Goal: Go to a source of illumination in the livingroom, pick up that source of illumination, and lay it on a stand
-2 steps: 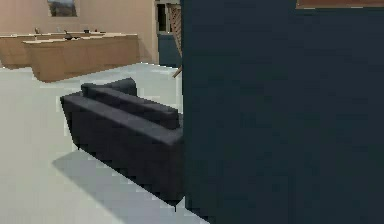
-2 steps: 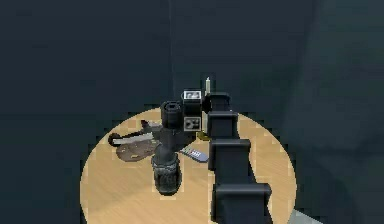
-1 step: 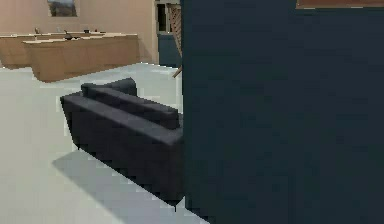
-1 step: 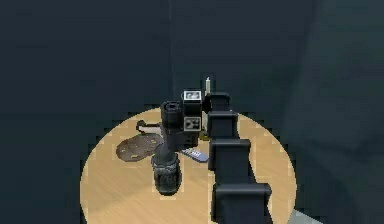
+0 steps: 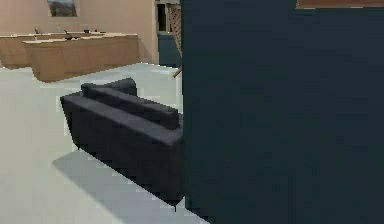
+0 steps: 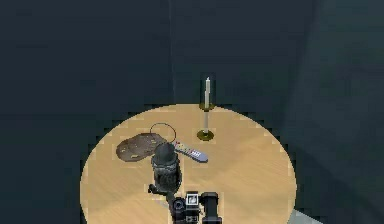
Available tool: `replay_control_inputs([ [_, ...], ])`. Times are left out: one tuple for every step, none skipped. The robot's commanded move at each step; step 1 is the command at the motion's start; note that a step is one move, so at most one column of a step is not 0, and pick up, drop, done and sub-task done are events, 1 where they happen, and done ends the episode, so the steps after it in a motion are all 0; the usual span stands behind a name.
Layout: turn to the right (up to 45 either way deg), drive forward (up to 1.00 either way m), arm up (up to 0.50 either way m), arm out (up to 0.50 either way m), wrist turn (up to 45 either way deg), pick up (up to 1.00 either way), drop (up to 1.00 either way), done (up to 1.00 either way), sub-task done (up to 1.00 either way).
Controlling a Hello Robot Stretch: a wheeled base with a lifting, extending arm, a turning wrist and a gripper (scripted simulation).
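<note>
A pale candle (image 6: 206, 94) stands upright in a thin brass holder on a round wooden table (image 6: 250, 165), toward its far side, in the arm side view. My gripper (image 6: 164, 158) reaches over the table's near part, its dark body left of the two white marked squares. A grey remote (image 6: 191, 153) and a flat brown dish-like thing (image 6: 138, 149) lie right at the gripper's far end, so I cannot tell whether it holds anything. The candle stands a little beyond the gripper, toward the picture's right.
Dark blue walls (image 6: 90, 60) close in behind the table. In the forward view a dark sofa (image 5: 125, 125) stands on pale floor, a dark blue wall (image 5: 285, 110) takes up the right, and wooden counters (image 5: 75, 52) line the far left.
</note>
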Motion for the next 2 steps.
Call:
replay_control_inputs([
  [0.0, 0.0, 0.0, 0.0, 0.0, 1.0, 0.0, 0.0, 0.0],
  [0.0, 0.0, 0.1, 0.0, 0.0, 0.0, 0.0, 0.0, 0.0],
])
